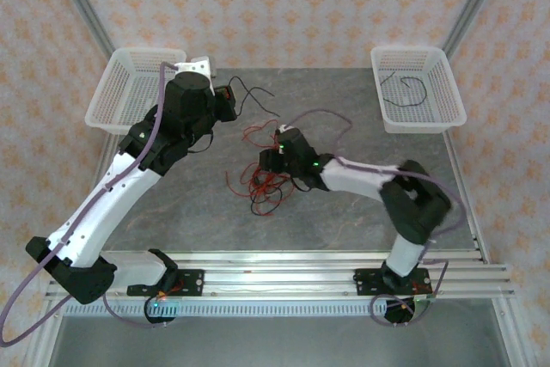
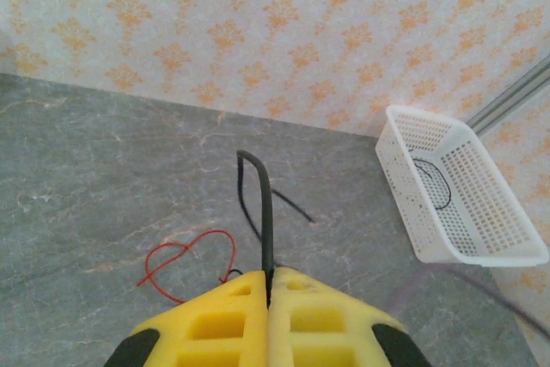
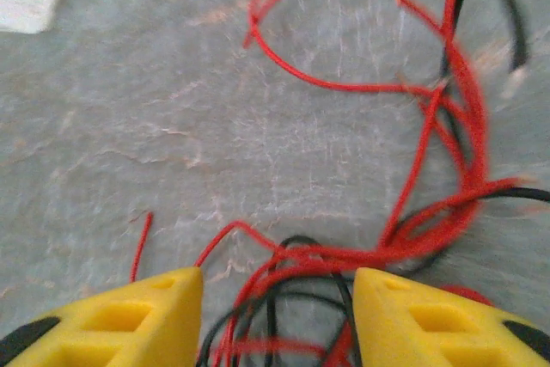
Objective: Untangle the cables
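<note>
1. The left claw (image 2: pixel 268 279) is noted fully closed, with a black cable (image 2: pixel 265 204) pinched between its tips. The cable rises from the tips, bends over and trails down to the bench (image 2: pixel 86 169).
2. In the overhead view the left claw (image 1: pixel 225 102) is seen left of the middle of the bench, near the left basket (image 1: pixel 110 100).
3. The right claw (image 3: pixel 277 281) is noted about half open, with nothing gripped. Its fingers are set either side of a tangle of red and black cables (image 3: pixel 412 238), low over the bench.
4. The main tangle (image 1: pixel 262 182) is located at mid-bench. One black strand (image 1: pixel 411 88) lies in the right basket (image 1: pixel 449 92).
5. Risk: if the right claw is closed where it stands, several strands are likely to be taken at once. The tangle would then be dragged as a lump and its knots tightened.
6. Risk: it cannot be told whether the pinched black cable runs into the tangle. If it does, a pull toward a basket would draw the red strands along.
7. Risk: so fine a strand could be lost from the closed tips under tension.
8. The right wrist view is blurred, so individual crossings cannot be sorted out and a single strand could be misjudged.
</note>
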